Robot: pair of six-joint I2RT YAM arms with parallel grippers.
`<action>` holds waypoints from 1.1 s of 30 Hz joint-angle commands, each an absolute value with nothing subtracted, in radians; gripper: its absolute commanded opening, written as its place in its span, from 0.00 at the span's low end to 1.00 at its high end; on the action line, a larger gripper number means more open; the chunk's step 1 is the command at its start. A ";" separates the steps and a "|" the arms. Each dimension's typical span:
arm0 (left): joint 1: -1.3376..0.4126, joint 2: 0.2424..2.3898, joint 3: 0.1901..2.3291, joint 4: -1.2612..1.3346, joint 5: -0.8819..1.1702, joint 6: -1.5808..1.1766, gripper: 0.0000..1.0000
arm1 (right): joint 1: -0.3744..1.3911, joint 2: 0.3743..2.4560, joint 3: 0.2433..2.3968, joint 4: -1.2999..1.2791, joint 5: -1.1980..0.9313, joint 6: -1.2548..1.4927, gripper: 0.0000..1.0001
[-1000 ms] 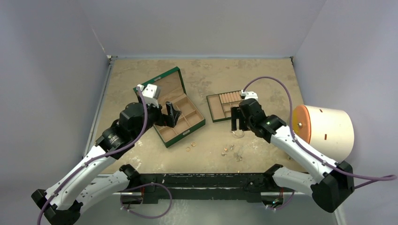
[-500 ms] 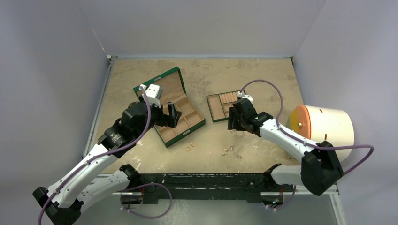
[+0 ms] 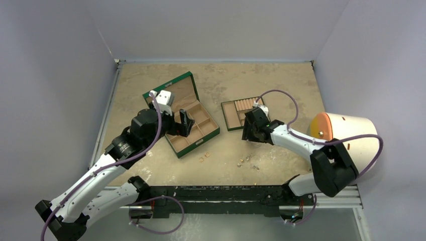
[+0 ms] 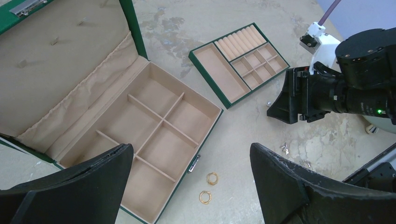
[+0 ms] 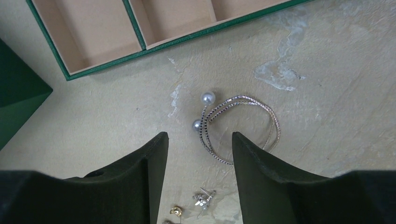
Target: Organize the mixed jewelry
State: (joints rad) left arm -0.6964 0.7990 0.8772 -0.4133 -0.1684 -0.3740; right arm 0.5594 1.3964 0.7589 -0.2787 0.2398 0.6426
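Note:
Two gold rings (image 4: 212,178) lie on the table by the front edge of the open green box (image 4: 154,126); they also show in the top view (image 3: 202,159). My left gripper (image 4: 191,148) is open and empty above the box edge and the rings. A silver wire bracelet (image 5: 215,154) with two pearl ends lies just ahead of my right gripper (image 5: 200,136), which is open and empty close over the table. A silver stud (image 5: 203,198) and a gold stud (image 5: 175,211) lie between its fingers. More tiny pieces (image 3: 247,158) lie nearby.
The tan compartment tray (image 3: 232,114) sits behind the right gripper, and its edge shows in the right wrist view (image 5: 140,51). A large white cylinder with an orange end (image 3: 346,140) stands at the right edge. Grey walls close in the table.
My right gripper has moved left and lower toward the bracelet while its elbow folded in. The left gripper shifted only slightly over the box.

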 commanded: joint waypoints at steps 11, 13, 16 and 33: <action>-0.701 0.789 0.882 -0.389 -0.163 -0.357 0.96 | 0.554 1.477 0.773 -0.220 0.241 0.686 0.48; -0.701 0.787 0.881 -0.389 -0.161 -0.357 0.96 | 0.553 1.485 0.775 -0.222 0.245 0.687 0.47; -0.700 0.785 0.882 -0.389 -0.161 -0.357 0.96 | 0.553 1.495 0.777 -0.223 0.240 0.685 0.43; -0.701 0.765 0.882 -0.394 -0.158 -0.351 0.96 | 0.553 1.470 0.783 -0.252 0.228 0.663 0.10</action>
